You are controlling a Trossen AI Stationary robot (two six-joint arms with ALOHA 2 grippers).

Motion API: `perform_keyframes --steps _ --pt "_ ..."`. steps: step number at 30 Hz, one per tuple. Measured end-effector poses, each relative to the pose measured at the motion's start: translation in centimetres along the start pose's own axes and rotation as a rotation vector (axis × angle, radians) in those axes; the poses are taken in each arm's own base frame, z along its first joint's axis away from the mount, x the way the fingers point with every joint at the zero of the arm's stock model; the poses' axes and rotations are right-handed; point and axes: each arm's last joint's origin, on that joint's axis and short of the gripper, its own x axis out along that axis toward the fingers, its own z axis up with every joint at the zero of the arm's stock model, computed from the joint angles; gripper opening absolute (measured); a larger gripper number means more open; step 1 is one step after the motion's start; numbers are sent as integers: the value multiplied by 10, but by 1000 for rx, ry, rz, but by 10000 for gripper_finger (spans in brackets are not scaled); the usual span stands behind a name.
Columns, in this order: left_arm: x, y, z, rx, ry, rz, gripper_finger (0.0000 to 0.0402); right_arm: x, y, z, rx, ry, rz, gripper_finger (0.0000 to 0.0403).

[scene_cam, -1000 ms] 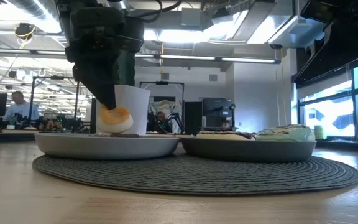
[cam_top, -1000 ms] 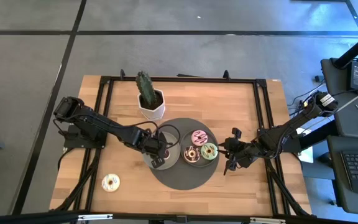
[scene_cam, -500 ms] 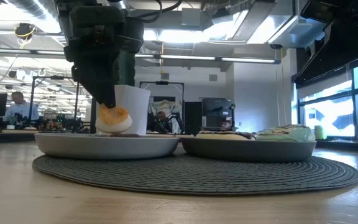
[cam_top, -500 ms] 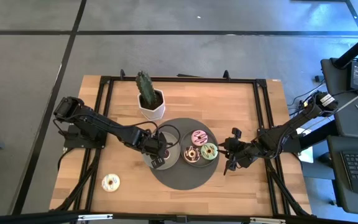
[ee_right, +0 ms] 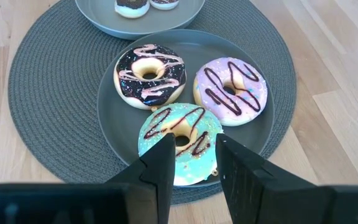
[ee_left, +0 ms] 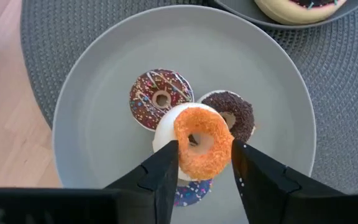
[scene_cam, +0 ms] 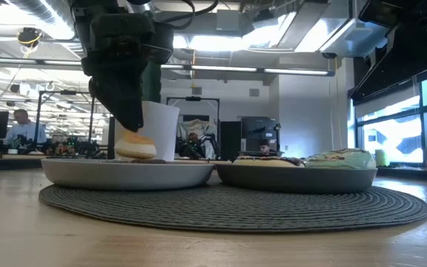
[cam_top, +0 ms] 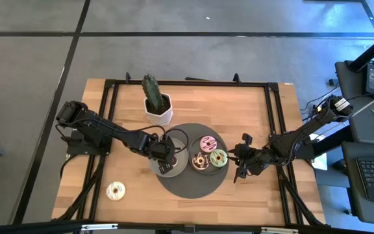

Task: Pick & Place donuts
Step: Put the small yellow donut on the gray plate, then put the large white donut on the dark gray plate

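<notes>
My left gripper [cam_top: 164, 158] stands over the left grey plate [ee_left: 92, 124], part open at an orange-iced donut [ee_left: 202, 142], which also shows in the low view [scene_cam: 136, 146]. Under it on the plate lie a brown sprinkled donut [ee_left: 160, 98], a dark chocolate donut [ee_left: 234, 115] and a purple one [ee_left: 188, 193], mostly hidden. My right gripper [cam_top: 239, 164] is open and empty beside the right plate [ee_right: 107, 109], which holds a brown [ee_right: 149, 76], a pink [ee_right: 230, 90] and a green donut [ee_right: 179, 140]. A white-iced donut [cam_top: 115, 190] lies on the bare table at the near left. My left gripper has opened and no longer holds the orange donut. The fingers come from above, pointing down. The donut sits low over the plate, resting on the donuts beneath.
Both plates stand on a round dark woven mat [cam_top: 193, 185]. A cactus in a white pot [cam_top: 156, 104] stands just behind the left plate, and shows behind my left gripper in the low view [scene_cam: 161, 130]. Bare wood lies along the near edge.
My left gripper has opened and let go of the orange donut. The donut hung tilted above the plate a second ago and now sits lower and more level, close over the plate.
</notes>
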Motion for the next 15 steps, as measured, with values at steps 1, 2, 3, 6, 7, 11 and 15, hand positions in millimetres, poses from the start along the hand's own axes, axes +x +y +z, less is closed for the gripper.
perform_keyframes --steps 1,2,3,6,7,11,15 --pt "0 0 0 0 0 0 146 0 0 0 0 0 0 118" --pt "0 0 0 -1 -1 1 149 0 0 0 0 0 0 118" --pt "0 1 1 -3 0 2 151 0 0 0 0 0 0 118" --pt "-1 4 3 -10 6 0 155 0 0 0 0 0 0 118" --pt "-2 4 3 -10 5 1 155 0 0 0 0 0 0 118" --pt "-10 7 5 2 -19 -7 153 0 0 0 0 0 0 118" --pt "-27 11 -1 -21 -3 0 150 0 0 0 2 -1 0 118"
